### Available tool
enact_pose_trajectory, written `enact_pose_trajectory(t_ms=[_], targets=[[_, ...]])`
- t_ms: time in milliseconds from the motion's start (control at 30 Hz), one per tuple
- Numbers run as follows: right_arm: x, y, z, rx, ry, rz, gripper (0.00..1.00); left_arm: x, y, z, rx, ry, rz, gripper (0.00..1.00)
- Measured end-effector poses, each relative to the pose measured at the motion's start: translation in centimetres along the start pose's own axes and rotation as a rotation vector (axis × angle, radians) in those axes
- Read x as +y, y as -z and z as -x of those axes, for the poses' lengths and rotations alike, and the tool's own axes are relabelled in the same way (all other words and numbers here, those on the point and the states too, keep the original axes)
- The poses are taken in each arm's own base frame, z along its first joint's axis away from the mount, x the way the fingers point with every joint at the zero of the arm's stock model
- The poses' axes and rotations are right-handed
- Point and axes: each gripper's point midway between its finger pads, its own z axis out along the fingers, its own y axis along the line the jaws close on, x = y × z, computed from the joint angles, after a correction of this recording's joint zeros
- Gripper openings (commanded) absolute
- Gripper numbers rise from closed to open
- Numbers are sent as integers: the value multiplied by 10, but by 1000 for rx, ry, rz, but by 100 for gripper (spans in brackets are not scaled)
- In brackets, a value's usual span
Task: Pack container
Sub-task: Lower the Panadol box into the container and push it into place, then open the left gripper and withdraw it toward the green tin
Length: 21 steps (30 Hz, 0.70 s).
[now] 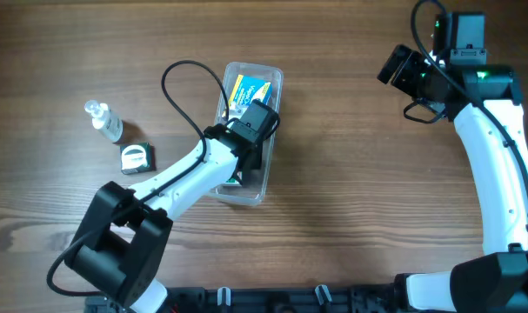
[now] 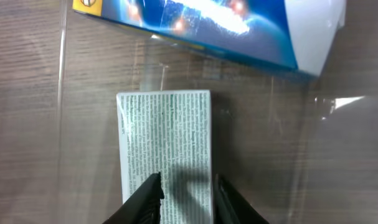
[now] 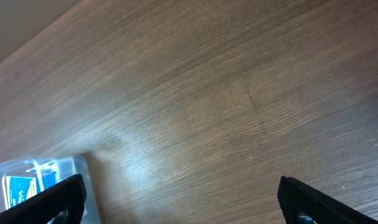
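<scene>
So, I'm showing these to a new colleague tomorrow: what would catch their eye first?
The white left arm stretches into the clear container in the middle of the overhead view, the left tool poised over a white box of fine print lying inside. A bright blue box lies at the container's far end, and a small clear bottle stands apart, off to the left.

Here lie 1 container (image 1: 275, 76), 1 blue box (image 1: 248, 89), 1 white box (image 2: 167, 137), 1 bottle (image 1: 107, 124) and 1 possible tape measure (image 1: 137, 157).
</scene>
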Motion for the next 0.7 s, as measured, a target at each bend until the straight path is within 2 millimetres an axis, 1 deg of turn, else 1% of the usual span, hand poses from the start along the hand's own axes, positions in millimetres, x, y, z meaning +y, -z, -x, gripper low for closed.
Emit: enact_pose_trajectory(t_ms=[33,100,200,333,500,633,700], targets=[[0,0,0,0,0,0,100,1,0,-2,12,-8,0,28],[0,0,0,0,0,0,100,2,1,-15,69,-22,-1,28],[0,0,0,0,0,0,100,-1,1,-19,87,-23,-21,29],[0,0,0,0,0,0,100,-7,0,-12,61,-14,-45,29],[0,0,0,0,0,0,100,-12,-17,-3,37,-21,-54,28],[0,0,0,0,0,0,100,-9,-22,12,-3,-20,-64,29],[0,0,0,0,0,0,100,-7,-25,22,-36,-26,-73,30]])
